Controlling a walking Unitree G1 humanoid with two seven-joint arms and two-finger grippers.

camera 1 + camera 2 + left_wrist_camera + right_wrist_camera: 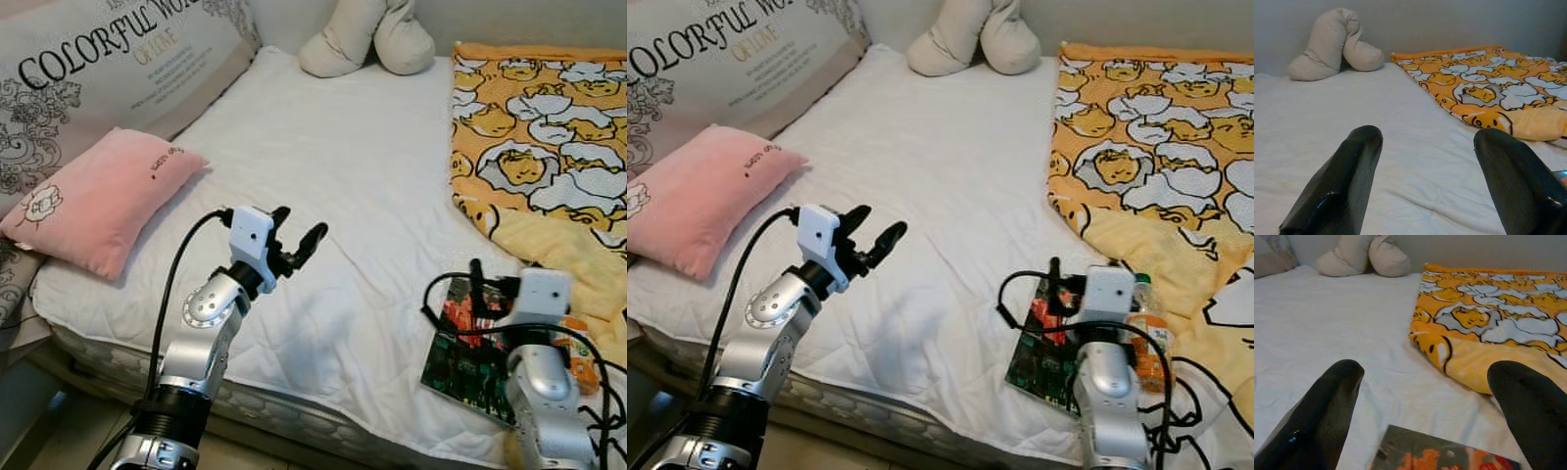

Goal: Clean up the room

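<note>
A glossy dark magazine (462,358) lies on the white bed sheet (343,166) near the front right corner. Just right of it a bottle with orange liquid (1147,335) rests on the yellow cartoon blanket (534,147). My right gripper (1425,396) hovers well above the magazine's far end, open, with nothing between its fingers. Further left, my left gripper (297,238) is raised above the bare sheet, also open and empty. It points toward the back of the bed.
A pink pillow (98,196) lies at the left on a large printed cushion (98,69). At the head of the bed, against the wall, sits a beige U-shaped cushion (367,39). The mattress edge (245,401) runs just in front of me.
</note>
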